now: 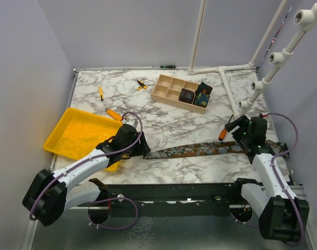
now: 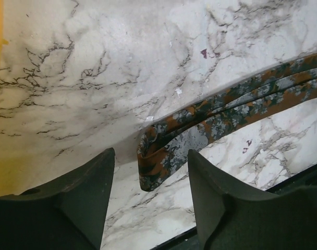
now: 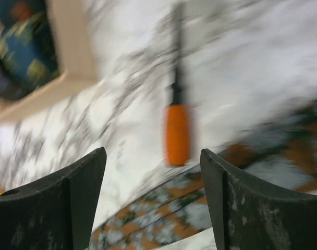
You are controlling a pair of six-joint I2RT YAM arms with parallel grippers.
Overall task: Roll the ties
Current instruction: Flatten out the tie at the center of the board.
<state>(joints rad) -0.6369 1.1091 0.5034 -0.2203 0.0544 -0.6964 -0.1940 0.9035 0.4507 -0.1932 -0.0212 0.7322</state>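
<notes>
Rust-brown tie (image 1: 195,150) lies flat in a long strip across the lower middle of the top view, running left to right on the marble table (image 1: 163,122), not yet rolled. Its left end is doubled over into a small fold, seen at centre of the left wrist view. Likely step: starting the roll from that folded end. To do it well, close squarely on the fold so both layers are caught, keep the strip straight and flat while turning, and don't let the layers slide apart or the roll will come out crooked. The left gripper (image 2: 150,161) has its jaws spread wide, with the fold sitting between them and nearer the right-hand finger. It isn't pinched, and I can't tell whether either finger touches it. The right gripper (image 3: 153,156) is also spread and holding nothing, hovering at the right-hand part of the tie over an orange-handled screwdriver (image 3: 177,133) that lies just beside the fabric. That view is blurred, so contact is unclear. The screwdriver could snag the tie if the strip drags. Three rolled ties (image 1: 194,96) sit in the wooden organiser (image 1: 163,88) at upper centre. The yellow tray (image 1: 75,135) is at left, with more screwdrivers (image 1: 101,92) above it.
</notes>
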